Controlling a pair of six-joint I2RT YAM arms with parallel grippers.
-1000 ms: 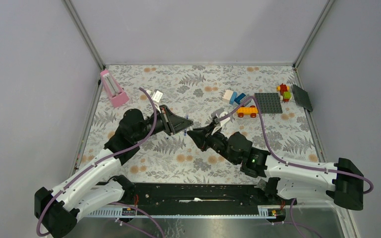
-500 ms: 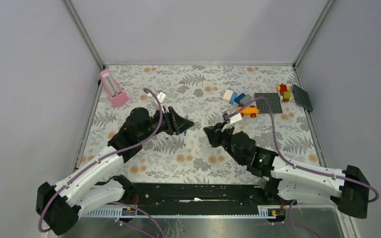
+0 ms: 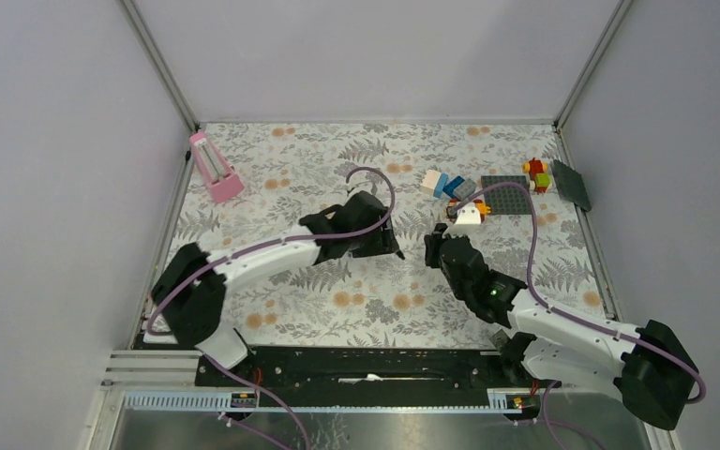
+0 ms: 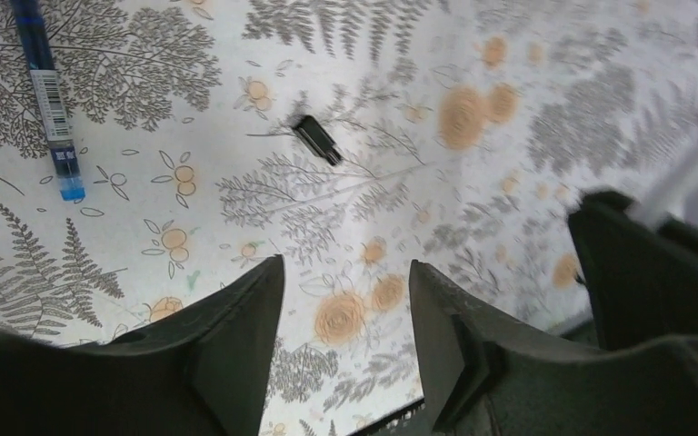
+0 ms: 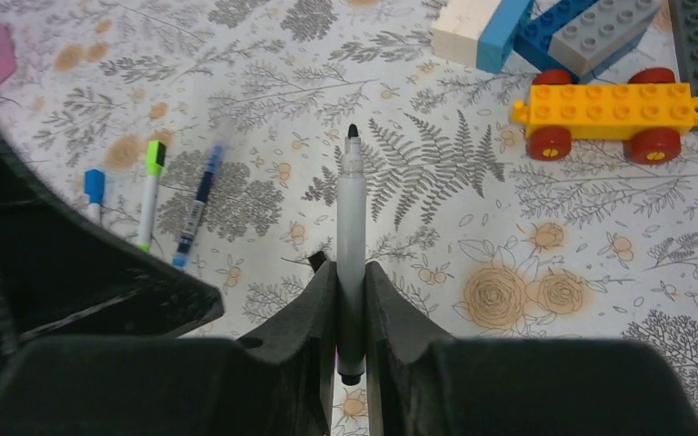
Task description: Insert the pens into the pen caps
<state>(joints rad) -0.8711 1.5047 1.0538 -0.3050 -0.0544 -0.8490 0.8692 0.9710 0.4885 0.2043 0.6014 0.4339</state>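
Nothing is legible; the dark blue pen (image 4: 62,154) carries a barcode label (image 4: 50,95), print too small.

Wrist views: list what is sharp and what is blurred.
Left wrist view: the dark blue pen with a barcode label and the small black cylindrical cap are sharp, the floral tablecloth softens toward the right. Right wrist view: the white-barrelled pen in the right hand and the yellow toy-brick car are crisp; the dark blue pen's far end looks smeared.

Bright, even diffuse light, faint soft shadows; left wrist view's far right corner blurred, near foregrounds soft.
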